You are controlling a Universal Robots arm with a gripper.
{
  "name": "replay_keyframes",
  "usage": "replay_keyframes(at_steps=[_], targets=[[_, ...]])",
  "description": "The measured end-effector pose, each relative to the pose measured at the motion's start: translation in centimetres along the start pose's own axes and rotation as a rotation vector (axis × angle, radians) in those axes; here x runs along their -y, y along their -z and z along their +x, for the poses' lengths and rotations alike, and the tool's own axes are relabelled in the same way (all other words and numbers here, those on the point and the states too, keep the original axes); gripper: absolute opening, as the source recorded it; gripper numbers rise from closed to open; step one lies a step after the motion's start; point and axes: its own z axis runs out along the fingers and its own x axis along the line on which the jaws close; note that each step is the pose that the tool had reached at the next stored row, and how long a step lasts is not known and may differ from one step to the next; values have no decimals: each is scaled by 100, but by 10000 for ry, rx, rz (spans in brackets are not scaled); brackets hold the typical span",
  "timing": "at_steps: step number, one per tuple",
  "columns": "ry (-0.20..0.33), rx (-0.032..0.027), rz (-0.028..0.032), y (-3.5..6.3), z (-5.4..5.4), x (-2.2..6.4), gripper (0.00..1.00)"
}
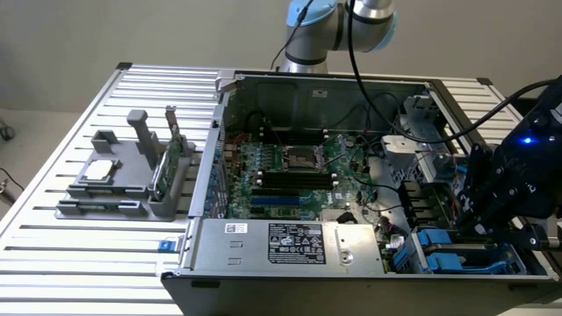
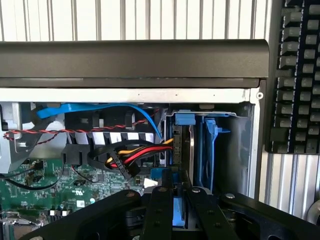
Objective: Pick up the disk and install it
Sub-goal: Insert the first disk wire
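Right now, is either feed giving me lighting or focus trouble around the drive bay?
Exterior view: the arm's head is a dark, underlit mass with one bright blue light, shading the drive bay; the PC case interior is evenly lit. Wrist view: the tool linkage is a near-black silhouette up close, slightly soft; the blue rails and cables read clearly, no glare.
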Motion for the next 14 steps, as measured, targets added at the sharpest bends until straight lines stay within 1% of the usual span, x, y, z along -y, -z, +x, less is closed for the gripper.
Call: replay_keyframes(at_steps=[4,9,10,14], targets=[[1,-5,-23,-8,0,0,17],[2,-6,-27,-10,10,11,17],[2,-19,-27,-17,13,14,17],[2,-5,-26,-11,17,19,17]])
